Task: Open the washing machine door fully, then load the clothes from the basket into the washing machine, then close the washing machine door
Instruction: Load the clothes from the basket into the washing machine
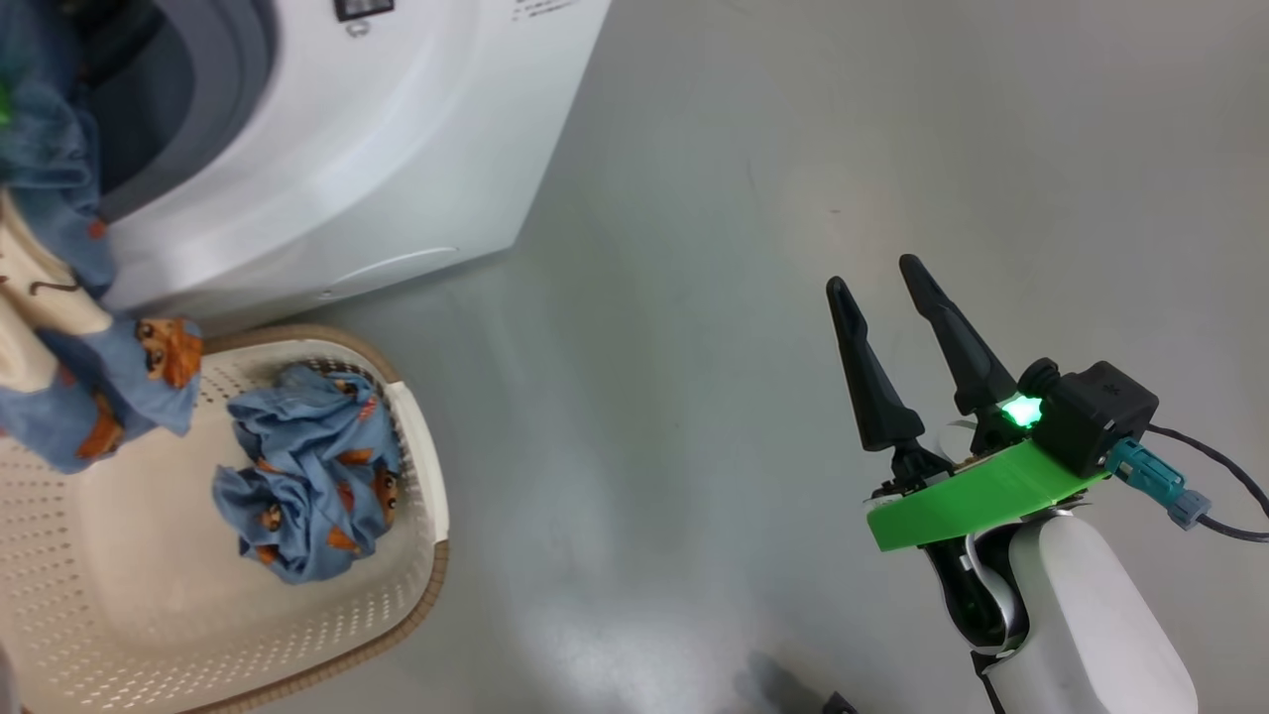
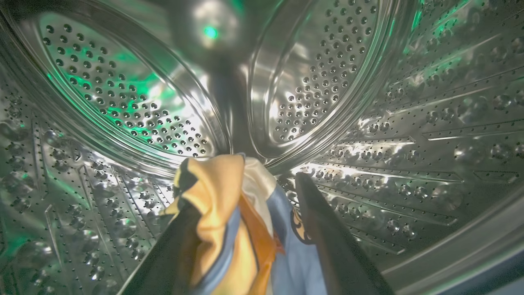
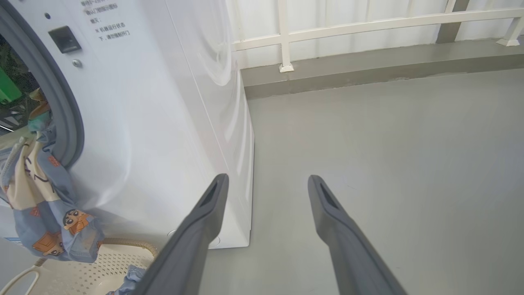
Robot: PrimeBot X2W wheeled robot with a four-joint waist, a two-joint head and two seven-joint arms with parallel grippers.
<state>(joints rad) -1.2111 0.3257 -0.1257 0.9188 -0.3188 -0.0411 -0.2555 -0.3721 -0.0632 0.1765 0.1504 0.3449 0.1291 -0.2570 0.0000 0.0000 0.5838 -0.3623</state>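
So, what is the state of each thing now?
White front-loading washing machine: mouth open.
Cream perforated plastic basket: upright, holding one garment.
Crumpled light blue garment: lying in it.
Blue and cream garment: hanging from the machine's mouth over the basket.
Left tool: open inside the steel drum, cloth between its fingers.
Right tool: open, empty.

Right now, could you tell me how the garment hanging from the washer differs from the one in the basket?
The hanging garment drapes out of the washer opening; the basket garment lies crumpled inside the basket. The hanging garment shows cream panels; the basket garment shows none. Both are light blue with orange prints.
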